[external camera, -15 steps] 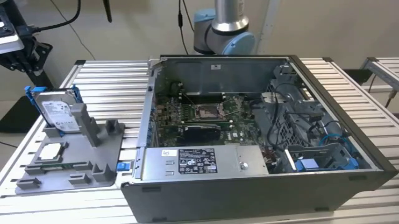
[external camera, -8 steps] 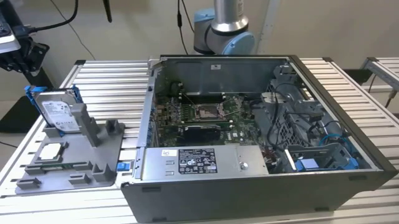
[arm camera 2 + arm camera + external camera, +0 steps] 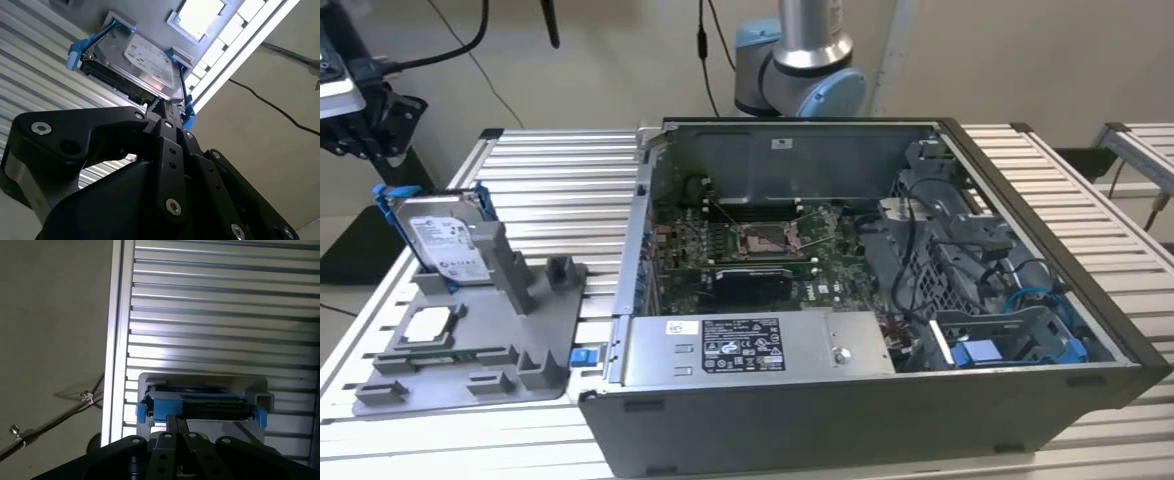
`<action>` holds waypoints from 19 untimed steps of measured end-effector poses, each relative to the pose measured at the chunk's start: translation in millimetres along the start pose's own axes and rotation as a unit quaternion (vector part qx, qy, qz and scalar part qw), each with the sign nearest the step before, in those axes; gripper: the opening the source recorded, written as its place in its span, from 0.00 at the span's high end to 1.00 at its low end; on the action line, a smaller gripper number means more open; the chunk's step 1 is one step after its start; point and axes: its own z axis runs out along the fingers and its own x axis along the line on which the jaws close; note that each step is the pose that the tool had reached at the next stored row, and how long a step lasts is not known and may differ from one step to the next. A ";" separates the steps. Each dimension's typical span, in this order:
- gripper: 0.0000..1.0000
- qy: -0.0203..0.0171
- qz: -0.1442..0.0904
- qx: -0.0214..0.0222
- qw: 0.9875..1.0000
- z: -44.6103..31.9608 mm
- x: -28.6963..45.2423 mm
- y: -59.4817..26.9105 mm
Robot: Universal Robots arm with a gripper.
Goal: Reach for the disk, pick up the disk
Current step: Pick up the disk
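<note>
Disk (image 3: 440,238) stands upright on edge in the grey fixture (image 3: 520,320) at the left of the exterior view, on the slatted table (image 3: 560,170). Gripper (image 3: 374,135) hangs in the upper left corner, above the disk and apart from it. In both wrist views its fingers (image 3: 169,117) lie drawn together, gripping nothing, tips near the disk's blue-framed edge.
</note>
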 end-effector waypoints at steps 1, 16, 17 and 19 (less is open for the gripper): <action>1.00 0.000 0.000 0.000 1.000 0.0 0.0 0.0; 1.00 0.000 -0.004 0.000 1.000 0.0 -0.2 -0.1; 1.00 0.000 -0.008 0.000 1.000 0.0 -0.2 -0.1; 1.00 0.001 -0.019 0.000 1.000 0.0 -0.2 0.0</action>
